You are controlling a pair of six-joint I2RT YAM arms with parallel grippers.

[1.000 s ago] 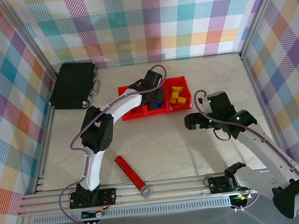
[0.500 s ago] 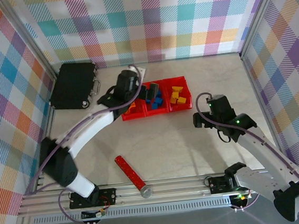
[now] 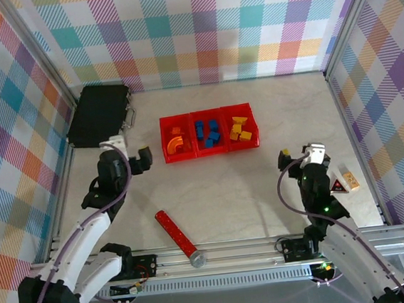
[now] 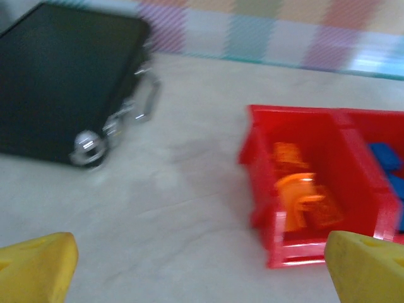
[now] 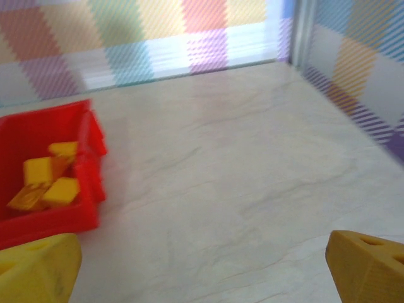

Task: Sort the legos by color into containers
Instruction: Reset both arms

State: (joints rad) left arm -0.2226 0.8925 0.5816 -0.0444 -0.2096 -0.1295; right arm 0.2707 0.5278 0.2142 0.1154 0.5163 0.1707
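Left gripper [image 3: 140,161] apart, near containers [image 3: 209,153]; right gripper [image 3: 300,155] apart, farther off.

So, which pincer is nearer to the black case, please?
Left. The left pincer is just off the black case, at its near-right corner; the right pincer is far across the table.

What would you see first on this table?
The bright red bins in the middle stand out, with orange legos in the left one, blue legos in the middle one and yellow legos in the right one. Nearer the front lies a red cylinder, and a black case sits far left.
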